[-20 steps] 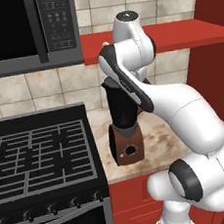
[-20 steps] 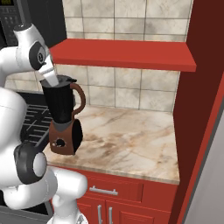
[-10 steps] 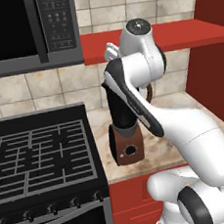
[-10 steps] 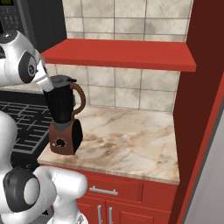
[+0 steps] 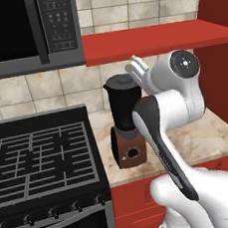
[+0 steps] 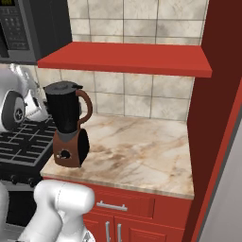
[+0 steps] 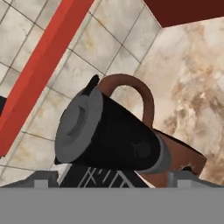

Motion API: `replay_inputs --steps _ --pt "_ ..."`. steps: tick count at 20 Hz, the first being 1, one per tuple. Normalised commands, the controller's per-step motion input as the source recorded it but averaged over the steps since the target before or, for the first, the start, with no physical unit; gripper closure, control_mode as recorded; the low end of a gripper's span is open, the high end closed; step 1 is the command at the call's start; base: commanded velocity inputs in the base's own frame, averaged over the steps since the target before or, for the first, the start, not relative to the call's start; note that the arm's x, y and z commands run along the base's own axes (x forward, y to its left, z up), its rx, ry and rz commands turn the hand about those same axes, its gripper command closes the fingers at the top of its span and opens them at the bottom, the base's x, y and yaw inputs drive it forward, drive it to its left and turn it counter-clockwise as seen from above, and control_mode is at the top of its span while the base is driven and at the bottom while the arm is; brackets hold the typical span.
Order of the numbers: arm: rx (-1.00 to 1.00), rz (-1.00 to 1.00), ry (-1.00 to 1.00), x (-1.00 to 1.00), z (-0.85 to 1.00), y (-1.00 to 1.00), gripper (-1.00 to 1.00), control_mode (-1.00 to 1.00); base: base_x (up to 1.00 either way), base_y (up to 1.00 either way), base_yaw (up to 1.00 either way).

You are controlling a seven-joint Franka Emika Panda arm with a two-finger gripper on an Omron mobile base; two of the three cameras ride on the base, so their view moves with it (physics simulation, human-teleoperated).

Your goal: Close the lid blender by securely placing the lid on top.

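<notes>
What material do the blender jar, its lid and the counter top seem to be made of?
The blender jar looks like black matte plastic: slightly see-through, hardly any shine. Its base and handle are brown, perhaps plastic too. The lid, seated on the jar's mouth, looks like dull grey plastic or rubber; the rendering leaves it open. The counter looks like polished marble, beige with brown veins.

Red shelf (image 6: pixel 125 57) is behind and higher than the blender (image 6: pixel 68 125), leaving the space above the lid (image 7: pixel 78 124) open. Counter (image 6: pixel 142 151) right of it is open; stove (image 5: pixel 40 154) borders the left.
</notes>
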Motion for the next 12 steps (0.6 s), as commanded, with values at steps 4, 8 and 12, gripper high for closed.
replay_inputs --steps 4,8,12 --pt "0.00 0.00 -0.18 -0.96 -0.12 -0.56 -1.00 -1.00 0.00 0.00 0.00" --pt "-0.03 0.00 -0.03 -0.36 -0.06 -0.33 -1.00 -1.00 0.00 0.00 0.00" --pt "0.00 0.00 0.00 -0.19 -0.01 -0.08 -1.00 -1.00 0.00 0.00 0.00"
